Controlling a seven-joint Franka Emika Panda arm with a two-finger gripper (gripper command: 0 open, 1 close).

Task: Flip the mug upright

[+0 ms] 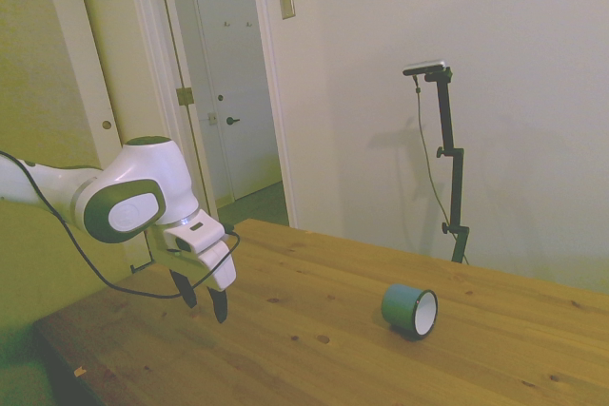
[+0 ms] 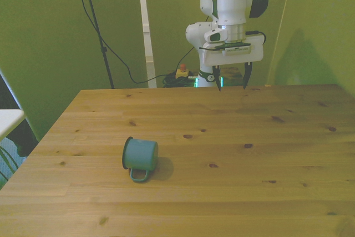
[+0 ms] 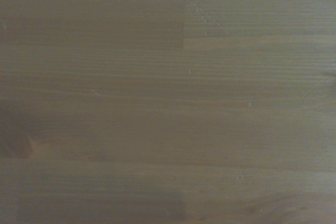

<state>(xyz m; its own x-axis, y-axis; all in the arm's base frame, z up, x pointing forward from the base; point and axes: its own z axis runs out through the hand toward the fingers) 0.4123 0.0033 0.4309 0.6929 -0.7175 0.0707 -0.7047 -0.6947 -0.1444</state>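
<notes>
Lying on its side at lower left of centre in the front view: the mug (image 2: 140, 155), handle toward the camera, on the wooden counter (image 2: 249, 181). Upper right of centre, well apart from it: the gripper (image 2: 232, 85), fingers spread and empty, hanging just above the counter's far edge.

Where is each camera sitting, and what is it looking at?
Side view: off one side of the table, looking across it; shows the white arm, its open gripper and the mug lying on its side.
Front view: across the table from the robot, facing it; shows the arm, gripper and mug.
Wrist view: on the wrist, looking down at bare wood; no robot parts show.
Side and front views share the mug and gripper.
</notes>
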